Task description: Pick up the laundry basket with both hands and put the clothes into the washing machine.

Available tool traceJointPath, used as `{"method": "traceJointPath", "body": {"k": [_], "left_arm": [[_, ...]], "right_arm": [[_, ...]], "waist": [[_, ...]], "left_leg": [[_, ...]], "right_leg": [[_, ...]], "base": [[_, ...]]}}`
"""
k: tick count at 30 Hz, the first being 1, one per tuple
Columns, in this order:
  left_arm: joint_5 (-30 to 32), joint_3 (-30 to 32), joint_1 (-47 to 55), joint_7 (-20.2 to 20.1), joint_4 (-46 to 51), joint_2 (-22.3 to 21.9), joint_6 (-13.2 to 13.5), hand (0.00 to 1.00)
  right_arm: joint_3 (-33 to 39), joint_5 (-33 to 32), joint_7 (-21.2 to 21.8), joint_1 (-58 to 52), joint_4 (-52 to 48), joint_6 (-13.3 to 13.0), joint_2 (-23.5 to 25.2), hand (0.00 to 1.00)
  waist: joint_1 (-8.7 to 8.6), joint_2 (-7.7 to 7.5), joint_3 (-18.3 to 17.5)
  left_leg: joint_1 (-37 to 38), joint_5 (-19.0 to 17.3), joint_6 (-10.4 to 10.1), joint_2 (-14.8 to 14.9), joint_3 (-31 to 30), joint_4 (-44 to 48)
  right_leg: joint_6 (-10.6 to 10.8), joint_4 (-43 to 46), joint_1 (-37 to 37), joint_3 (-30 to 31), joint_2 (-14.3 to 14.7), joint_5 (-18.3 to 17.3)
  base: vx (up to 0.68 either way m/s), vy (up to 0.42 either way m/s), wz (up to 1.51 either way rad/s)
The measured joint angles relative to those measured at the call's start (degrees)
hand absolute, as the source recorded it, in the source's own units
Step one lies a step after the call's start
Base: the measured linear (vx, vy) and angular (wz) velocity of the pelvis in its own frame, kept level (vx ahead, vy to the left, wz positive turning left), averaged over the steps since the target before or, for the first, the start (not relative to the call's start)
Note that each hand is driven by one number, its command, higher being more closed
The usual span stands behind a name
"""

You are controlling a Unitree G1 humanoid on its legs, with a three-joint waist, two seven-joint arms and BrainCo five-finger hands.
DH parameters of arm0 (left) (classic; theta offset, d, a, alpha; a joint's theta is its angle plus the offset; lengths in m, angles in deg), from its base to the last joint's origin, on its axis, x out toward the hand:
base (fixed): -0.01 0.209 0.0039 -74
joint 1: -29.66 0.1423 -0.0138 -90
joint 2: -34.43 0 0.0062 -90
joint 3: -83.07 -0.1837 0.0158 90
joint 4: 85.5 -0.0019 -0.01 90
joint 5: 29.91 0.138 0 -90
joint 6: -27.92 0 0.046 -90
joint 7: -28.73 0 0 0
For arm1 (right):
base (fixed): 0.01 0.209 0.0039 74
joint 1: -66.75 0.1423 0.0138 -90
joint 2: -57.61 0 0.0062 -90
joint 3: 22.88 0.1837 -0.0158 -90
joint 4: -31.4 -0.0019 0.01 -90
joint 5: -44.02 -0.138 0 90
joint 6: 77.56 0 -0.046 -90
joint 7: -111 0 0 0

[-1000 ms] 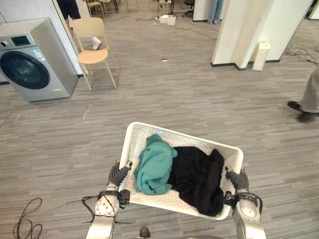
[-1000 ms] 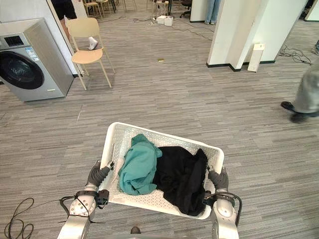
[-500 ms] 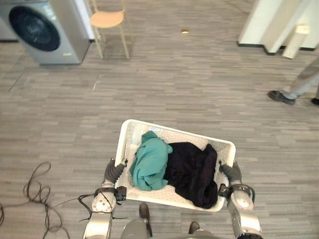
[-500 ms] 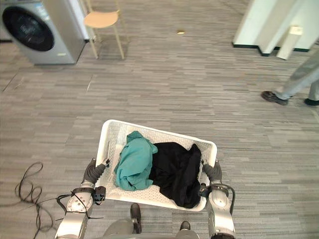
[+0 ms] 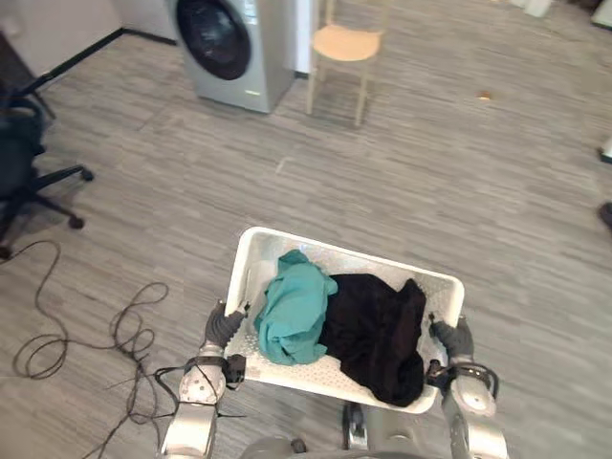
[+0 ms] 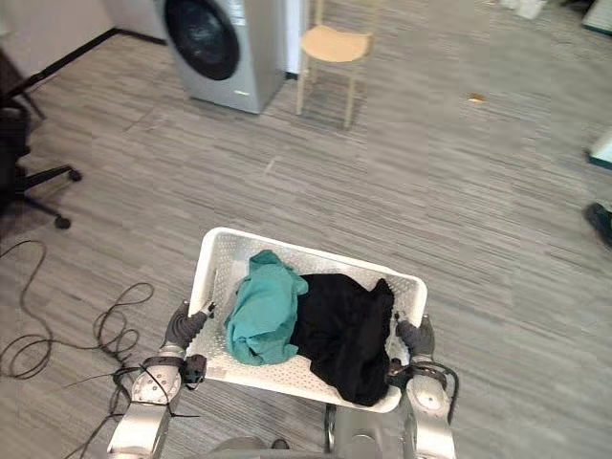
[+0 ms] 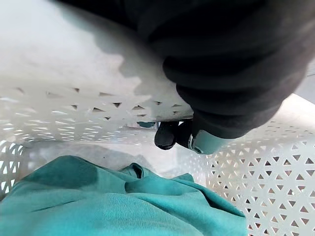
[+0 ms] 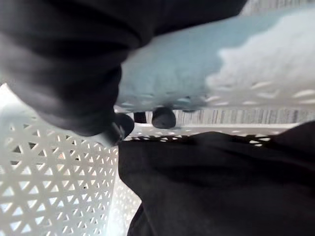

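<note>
Two garments, a teal cloth (image 5: 292,316) and a black cloth (image 5: 378,335), are seen in the head views inside a white perforated plastic laundry basket (image 5: 316,251), which is held between the left hand (image 5: 222,330) and the right hand (image 5: 457,341). A silver-grey washing machine (image 5: 234,48) is seen well apart, beside a pale wooden chair (image 5: 346,43). In the left wrist view, dark-tipped fingers (image 7: 167,135) are curled over the basket's rim. In the right wrist view, fingers (image 8: 164,118) are hooked round the rim likewise.
</note>
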Motion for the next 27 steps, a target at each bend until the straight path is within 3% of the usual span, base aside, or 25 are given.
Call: {"method": "traceJointPath", "body": {"k": [2, 3, 4, 5, 6, 7, 9, 10, 11, 12, 13, 15, 16, 18, 19, 21, 22, 23, 24, 25, 27], "left_arm": [[0.1, 0.0, -0.2, 0.0, 0.0, 0.1, 0.0, 1.0], [0.1, 0.0, 0.1, 0.0, 0.0, 0.1, 0.0, 1.0], [0.1, 0.4, 0.2, 0.0, -0.1, -0.5, -0.1, 1.0], [0.1, 0.5, 0.1, 0.0, -0.1, -1.3, -0.2, 1.0], [0.3, 0.7, -0.3, 0.1, -0.1, -2.2, -0.2, 1.0], [0.4, 1.2, -0.6, 0.1, -0.1, -2.4, -0.2, 1.0], [0.4, 2.0, -1.1, 0.0, -0.1, -3.5, 0.0, 1.0], [0.2, 1.7, -1.2, 0.0, 0.0, -3.7, 0.8, 1.0], [0.0, 1.7, -1.1, 0.0, 0.0, -4.0, 1.6, 1.0], [0.0, 1.7, -1.1, 0.0, 0.0, -4.0, 1.6, 1.0], [0.0, 1.8, -1.0, 0.0, 0.2, -4.3, 2.2, 1.0], [-0.1, 2.1, 0.1, 0.0, 0.7, -4.6, 2.5, 1.0], [-0.1, 2.1, 0.4, 0.0, 0.7, -4.7, 2.5, 1.0], [-0.1, 2.1, 2.0, -0.1, 0.7, -5.4, 2.4, 1.0], [-0.1, 2.1, 2.4, -0.1, 0.7, -5.4, 2.4, 1.0], [-0.1, 2.1, 3.1, -0.1, 0.6, -5.6, 2.2, 1.0], [-0.1, 2.1, 3.6, -0.1, 0.6, -5.6, 2.2, 1.0], [-0.1, 2.3, 3.9, -0.1, 0.7, -5.5, 2.1, 1.0], [-0.1, 2.5, 4.1, 0.0, 0.7, -5.4, 2.1, 1.0], [0.0, 3.5, 4.2, 0.0, 0.7, -5.3, 2.0, 1.0], [0.0, 4.6, 4.7, 0.2, 0.8, -5.0, 2.0, 1.0]], "right_arm": [[-0.3, -0.5, -0.4, -0.5, -0.3, -0.1, 0.0, 1.0], [-1.0, -0.5, -0.6, -1.6, -1.0, 0.0, 0.0, 1.0], [-2.1, -0.5, -0.8, -2.7, -2.2, 0.0, -0.7, 1.0], [-2.1, -0.6, -0.9, -2.4, -2.2, 0.1, -1.4, 1.0], [-2.1, -0.6, -0.7, -1.5, -3.2, 0.4, -2.1, 1.0], [-2.3, -0.5, -0.6, -1.6, -4.2, 0.4, -2.2, 1.0], [-3.3, -0.6, -1.1, -3.0, -7.6, 0.4, -2.1, 1.0], [-3.1, -0.7, -1.9, -3.4, -8.9, 0.3, -2.1, 1.0], [-3.1, -0.7, -2.3, -3.5, -9.9, 0.0, -2.1, 1.0], [-3.1, -0.7, -2.3, -3.5, -10.0, -0.1, -2.1, 1.0], [-3.2, -1.2, -2.4, -4.4, -11.0, -0.8, -2.1, 1.0], [-3.3, -1.8, -2.2, -4.6, -10.9, -1.1, -2.1, 1.0], [-3.4, -1.8, -2.2, -4.4, -10.8, -1.1, -2.2, 1.0], [-3.5, -1.8, -2.0, -5.1, -10.0, -1.0, -2.5, 1.0], [-3.6, -1.8, -1.9, -5.0, -9.4, -1.0, -2.5, 1.0], [-3.6, -1.8, -1.9, -4.8, -8.1, -1.0, -2.5, 1.0], [-3.6, -1.8, -1.8, -4.8, -7.6, -0.9, -2.5, 1.0], [-3.6, -1.8, -1.8, -4.4, -6.9, -1.0, -2.6, 1.0], [-3.7, -1.8, -1.8, -4.1, -6.3, -1.0, -2.6, 1.0], [-4.4, -1.8, -1.9, -3.2, -4.8, -1.0, -2.4, 1.0], [-5.6, -1.7, -1.7, -1.5, -3.1, -0.9, -2.2, 1.0]], "waist": [[-0.24, -0.13, -0.1], [-0.15, -0.73, -0.4], [-0.96, -0.46, -1.2], [-0.99, 1.11, -1.6], [-1.22, 3.66, -1.7], [-1.27, 3.9, -1.7], [-0.63, 4.01, -1.6], [0.06, 4.21, -1.6], [0.51, 3.76, -1.6], [0.6, 3.62, -1.6], [1.75, 2.84, -1.6], [3.14, 2.52, -1.5], [3.53, 2.48, -1.4], [3.69, 2.56, -1.4], [3.7, 2.58, -1.5], [4.02, 2.39, -1.4], [4.7, 2.27, -1.4], [5.3, 1.81, -1.5], [5.71, 1.46, -1.6], [6.21, 0.37, -2.2], [6.61, -1.76, -2.4]], "left_leg": [[5.3, -1.5, -3.0, -0.3, 0.5, -2.0], [8.0, -2.5, -4.7, -0.6, 0.6, -2.3], [11.9, -3.4, -6.2, -0.3, 0.4, -0.9], [11.9, -3.3, -6.3, 1.2, 1.1, 1.4], [9.6, -1.8, -8.2, 4.7, 3.6, 9.9], [7.5, 0.5, -8.5, 6.0, 5.1, 15.9], [-0.5, 22.4, -9.6, 12.9, 8.3, 38.6], [-5.3, 21.7, -8.2, 17.5, 8.7, 51.0], [-10.4, 18.8, -4.7, 20.2, 8.8, 59.4], [-11.3, 18.2, -4.3, 20.4, 8.8, 60.3], [-17.4, 13.3, -2.6, 21.7, 9.0, 62.5], [-23.2, 8.5, -1.2, 21.8, 8.4, 56.1], [-24.6, 7.5, -1.7, 21.6, 8.1, 53.3], [-27.1, 6.0, -4.0, 19.0, 4.8, 35.3], [-27.5, 6.0, -4.0, 18.0, 3.6, 29.9], [-28.0, 7.4, -5.7, 15.5, 1.5, 18.0], [-28.1, 8.7, -7.6, 14.1, 0.7, 12.1], [-28.0, 12.5, -8.7, 12.4, -0.7, 8.6], [-27.1, 15.8, -9.1, 11.5, -1.2, 8.3], [-26.4, 18.0, -8.0, 10.3, -0.3, 10.1], [-28.2, 11.7, -6.3, 10.5, 1.7, 18.8]], "right_leg": [[-2.5, -14.4, -0.7, -3.1, 1.0, 7.3], [-5.0, -19.6, -0.3, -4.2, 1.9, 11.3], [-10.7, -17.5, -0.2, -3.6, 2.4, 21.9], [-9.9, -14.7, -0.5, -4.2, 3.0, 21.8], [-9.2, -11.1, 0.1, -4.9, 5.4, 17.7], [-9.5, -9.6, 0.6, -4.8, 6.3, 15.7], [-10.2, -9.4, 7.3, -3.6, 9.8, 10.1], [-10.8, -11.2, 12.2, -2.8, 12.1, 8.4], [-11.4, -13.0, 16.9, -1.5, 13.3, 7.3], [-11.3, -13.4, 17.6, -1.3, 13.3, 7.1], [-11.1, -16.3, 23.3, 1.0, 13.1, 6.3], [-10.2, -18.7, 28.3, 2.4, 11.6, 5.2], [-9.5, -19.3, 29.6, 3.1, 11.0, 4.3], [-7.5, -20.1, 33.3, 4.4, 9.5, 1.1], [-7.1, -20.0, 33.9, 4.7, 9.0, 0.3], [-5.5, -19.4, 35.6, 6.0, 7.3, -2.4], [-4.5, -18.4, 36.3, 7.2, 6.2, -4.1], [-3.0, -16.9, 36.7, 8.9, 4.9, -6.2], [-2.2, -16.1, 36.9, 9.8, 4.2, -7.2], [-0.6, -15.0, 37.2, 11.8, 2.5, -8.7], [-0.5, -13.6, 37.2, 14.3, 1.0, -8.8]], "base": [[0.7, 0.016, 0.53], [0.98, -0.047, 0.34], [1.0, -0.064, 0.24], [0.99, -0.079, 0.01], [0.62, -0.063, -0.26], [0.77, -0.087, -0.39], [0.76, -0.094, -0.46], [0.85, -0.08, -0.58], [0.82, -0.053, -0.43], [0.65, -0.003, -0.45], [0.5, 0.024, -0.42], [0.49, 0.046, -0.58], [0.56, 0.128, -0.48], [0.51, 0.201, -0.25], [0.38, 0.234, -0.15], [0.35, 0.236, -0.2], [0.4, 0.295, -0.41], [0.41, 0.327, -0.51], [0.44, 0.355, -0.54], [0.45, 0.357, -0.46], [0.49, 0.368, -0.44]]}}
